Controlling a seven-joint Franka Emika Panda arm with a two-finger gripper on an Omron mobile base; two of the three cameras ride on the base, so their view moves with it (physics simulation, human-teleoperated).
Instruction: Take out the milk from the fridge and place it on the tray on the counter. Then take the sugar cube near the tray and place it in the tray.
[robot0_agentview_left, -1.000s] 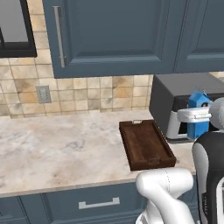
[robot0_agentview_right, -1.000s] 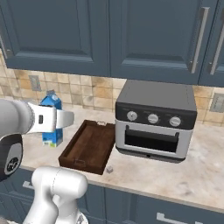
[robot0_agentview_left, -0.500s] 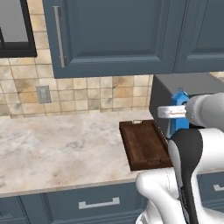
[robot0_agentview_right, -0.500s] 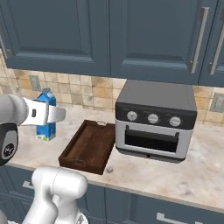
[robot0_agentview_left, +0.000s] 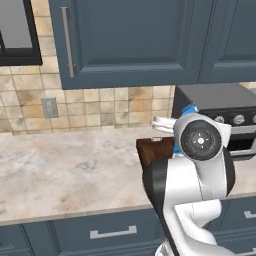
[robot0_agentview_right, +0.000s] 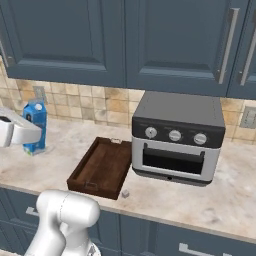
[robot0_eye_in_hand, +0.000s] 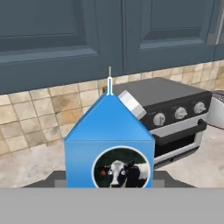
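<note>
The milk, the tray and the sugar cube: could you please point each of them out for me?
milk (robot0_agentview_right: 36, 125): right base view, blue front face of the carton.
tray (robot0_agentview_right: 102, 166): right base view, bare wooden floor.
sugar cube (robot0_agentview_right: 125, 192): right base view, top of the cube, on the counter by the tray's front corner.

In the left base view the arm's white body is covering most of the tray (robot0_agentview_left: 150, 150) and nearly all of the milk (robot0_agentview_left: 189, 110). The hand view's bottom edge is cutting off the carton's (robot0_eye_in_hand: 109, 144) base. Beside the tray (robot0_agentview_right: 100, 167), the sugar cube (robot0_agentview_right: 125, 192) is showing too small for detail.
</note>
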